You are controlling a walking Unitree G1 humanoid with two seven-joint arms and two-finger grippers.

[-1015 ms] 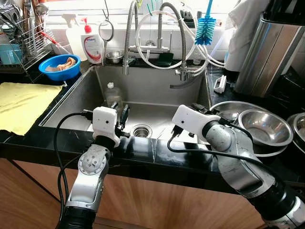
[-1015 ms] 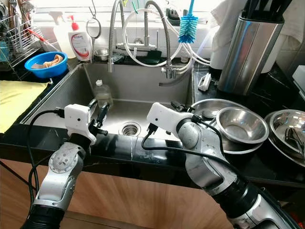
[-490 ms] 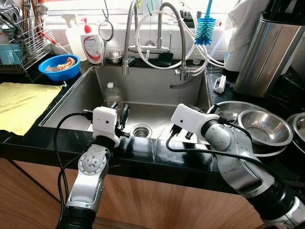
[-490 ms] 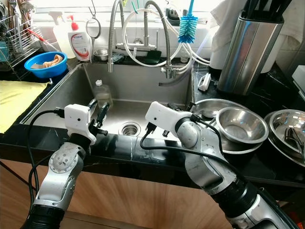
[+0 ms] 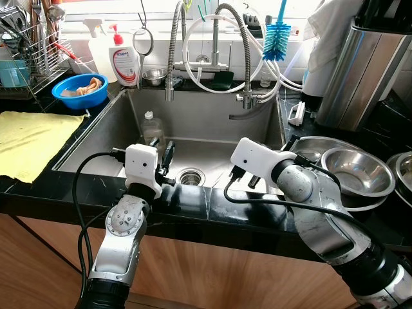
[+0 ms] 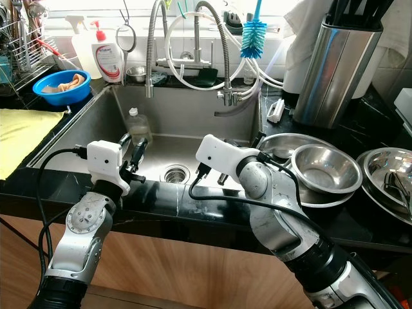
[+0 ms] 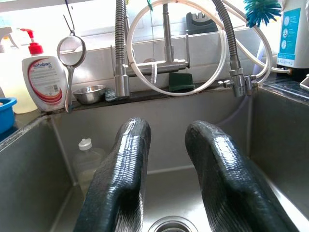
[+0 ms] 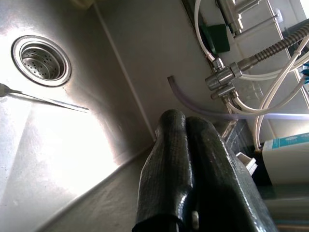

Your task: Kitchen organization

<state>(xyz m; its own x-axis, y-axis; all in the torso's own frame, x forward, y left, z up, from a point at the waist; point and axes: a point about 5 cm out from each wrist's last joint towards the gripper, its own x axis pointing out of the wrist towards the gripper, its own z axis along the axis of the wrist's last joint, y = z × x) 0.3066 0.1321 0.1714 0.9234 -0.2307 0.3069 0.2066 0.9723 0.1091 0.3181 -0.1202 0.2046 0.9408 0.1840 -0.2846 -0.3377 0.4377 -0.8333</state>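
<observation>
1. The left gripper (image 7: 166,179) hovers over the near edge of the sink (image 5: 212,125), its jaws parted and empty, pointing toward the far wall. I judge it is parked there, ready to drop into the basin.

2. The right gripper (image 8: 188,159) hangs over the right side of the basin with its two fingers pressed together on nothing. Closed like this, it seems to be travelling, not about to grasp.

3. A fork or similar utensil (image 8: 43,98) lies flat on the sink floor just beside the drain (image 5: 190,176). As loose cutlery left in the basin, it looks a likely thing to tidy.

4. A clear plastic bottle (image 5: 152,129) stands upright in the far left corner of the sink, against the wall, well apart from both grippers.

5. On the right surface, steel bowls (image 5: 358,172) sit nested inside one another, probably stacked for putting away.

6. On the left surface a yellow cloth (image 5: 32,141) lies spread, perhaps as a drying mat; farther back stand a blue bowl (image 5: 80,90) and a soap bottle (image 5: 125,61).

7. A blue bottle brush (image 5: 277,37) hangs over the tap hoses, kept off the wet surface.
</observation>
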